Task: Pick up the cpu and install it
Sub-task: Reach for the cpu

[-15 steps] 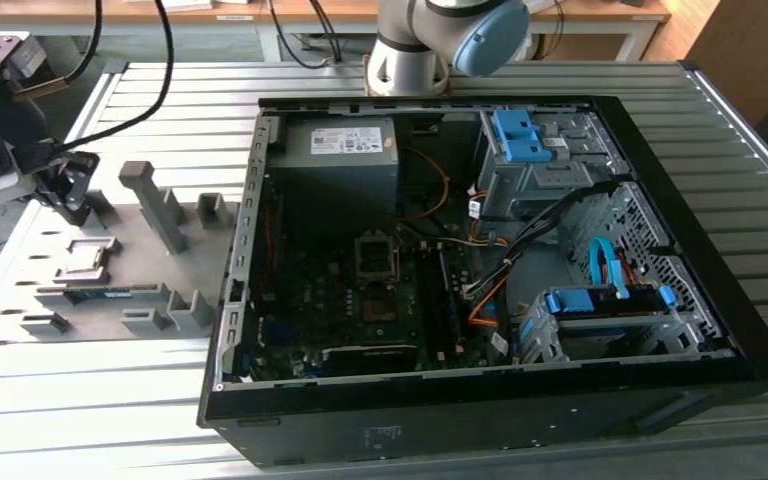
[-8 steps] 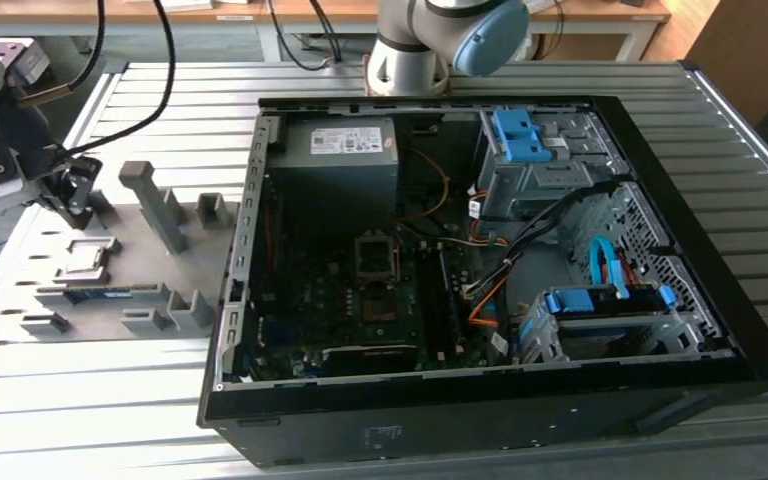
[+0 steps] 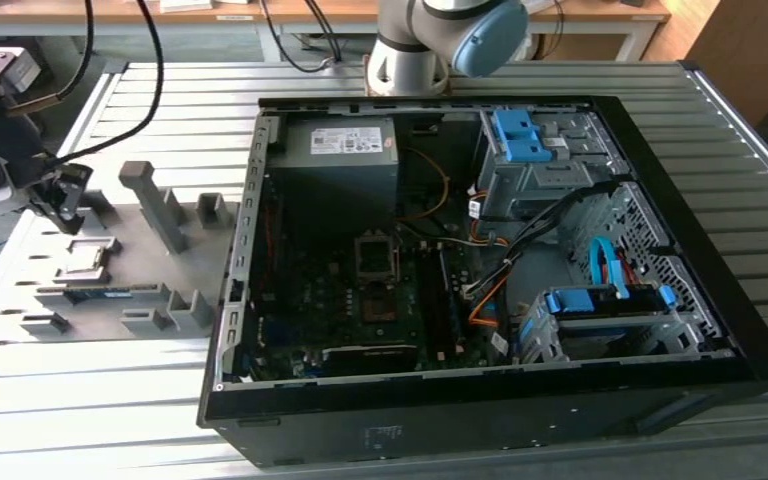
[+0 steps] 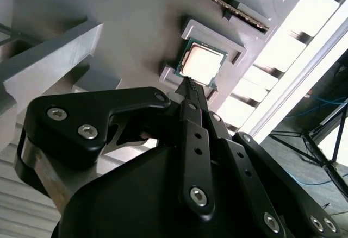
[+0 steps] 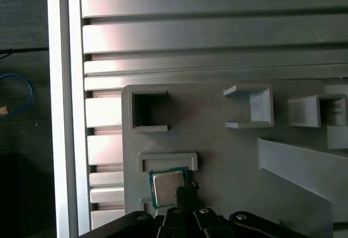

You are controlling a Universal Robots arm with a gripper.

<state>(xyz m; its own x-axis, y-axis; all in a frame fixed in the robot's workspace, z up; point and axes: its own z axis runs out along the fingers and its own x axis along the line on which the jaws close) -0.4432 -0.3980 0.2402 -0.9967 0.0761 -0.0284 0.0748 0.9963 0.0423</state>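
1. The cpu (image 4: 202, 64) lies flat with its silver top up (a green rim shows around it) in a shallow recess of the grey fixture plate (image 5: 217, 151).
2. The gripper (image 4: 190, 83) points at the cpu's edge, fingertips pressed together, gripping nothing.
3. The plate lies at the exterior view's left of the open computer case (image 3: 744, 330).

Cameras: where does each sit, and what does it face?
Exterior view: off the arm, high, looking down on the computer case and fixture plate; arm base, gripper show.
First wrist view: on the wrist, straight down on the cpu; gripper shows.
Second wrist view: on the wrist, slanting along the gripper at the cpu.
Shared: cpu, gripper.
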